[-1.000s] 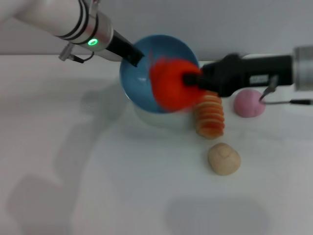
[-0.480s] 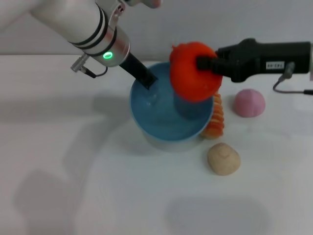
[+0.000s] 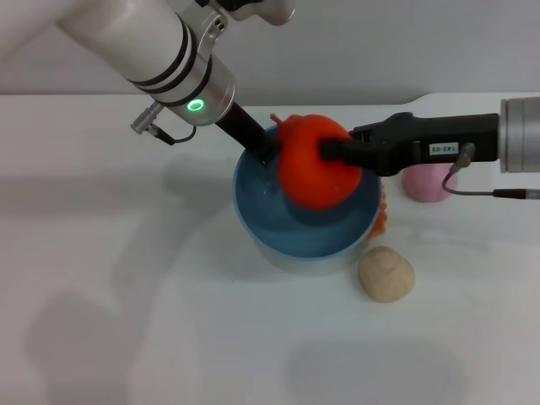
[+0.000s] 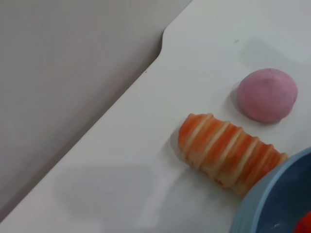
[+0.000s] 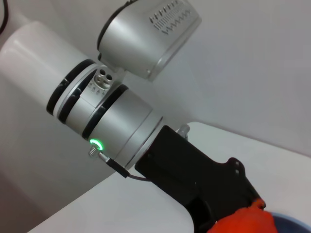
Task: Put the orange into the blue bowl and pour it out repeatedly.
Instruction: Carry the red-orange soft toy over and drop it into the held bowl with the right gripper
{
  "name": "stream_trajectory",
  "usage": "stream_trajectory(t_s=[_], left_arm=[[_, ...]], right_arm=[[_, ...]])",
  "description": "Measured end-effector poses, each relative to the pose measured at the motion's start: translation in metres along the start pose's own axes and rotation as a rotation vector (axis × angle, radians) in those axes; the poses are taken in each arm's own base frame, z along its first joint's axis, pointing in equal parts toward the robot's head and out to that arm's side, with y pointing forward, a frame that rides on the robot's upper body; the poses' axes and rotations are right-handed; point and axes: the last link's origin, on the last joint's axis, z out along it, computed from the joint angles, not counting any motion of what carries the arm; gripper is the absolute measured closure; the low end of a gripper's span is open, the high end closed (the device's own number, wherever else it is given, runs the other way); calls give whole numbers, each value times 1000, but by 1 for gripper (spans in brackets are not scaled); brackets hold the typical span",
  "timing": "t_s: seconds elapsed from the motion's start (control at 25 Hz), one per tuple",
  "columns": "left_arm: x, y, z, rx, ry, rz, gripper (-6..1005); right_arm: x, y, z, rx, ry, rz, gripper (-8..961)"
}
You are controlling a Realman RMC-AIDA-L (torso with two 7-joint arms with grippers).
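nearest the camera, a beige ball (image 3: 386,273) lies at 5 o'clock from the blue bowl (image 3: 261,229), which is held above the white table (image 3: 126,321). the step in hand seems to be the placing: the orange (image 3: 312,164) hangs over the bowl's far half, clamped between the jaws of the right gripper (image 3: 329,152), which comes in from 3 o'clock. next the jaws should spread to drop it inside. the left gripper (image 3: 268,155) pinches the bowl's rim at 11 o'clock, ready to tip. beyond lie a striped roll (image 4: 228,153) and a pink dome (image 4: 267,94).
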Motion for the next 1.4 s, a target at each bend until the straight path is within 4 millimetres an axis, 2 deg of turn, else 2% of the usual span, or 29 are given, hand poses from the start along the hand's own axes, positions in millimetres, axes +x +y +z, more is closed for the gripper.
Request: stream_trajectory(t_s=[0.2, 0.52, 0.68, 0.76, 0.84, 0.92, 0.96, 1.0, 1.2, 1.4], left_arm=[[-5, -2, 2, 7, -2, -11, 1000], [-10, -7, 4, 23, 9, -27, 999], [-10, -9, 5, 36, 21, -26, 999], [-8, -10, 5, 51, 35, -18, 999], [-5, -10, 6, 69, 53, -1, 999], [-1, -10, 9, 99, 72, 40, 999], [2, -11, 9, 122, 85, 57, 999], [4, -13, 8, 141, 98, 71, 999], [19, -10, 7, 214, 178, 156, 999], [37, -4, 4, 304, 259, 275, 998]], right_arm=[[1, -5, 0, 27, -9, 15, 861], [-5, -5, -7, 40, -36, -9, 581], [-11, -7, -23, 80, -87, -55, 464], [-14, -7, -38, 108, -153, -122, 405], [-12, -9, -58, 158, -262, -186, 399], [-4, -13, -83, 234, -377, -232, 393], [11, -18, -103, 317, -434, -282, 390], [11, -18, -103, 317, -434, -282, 389], [62, -33, -127, 488, -437, -255, 386], [106, -40, -137, 610, -463, -214, 206]])
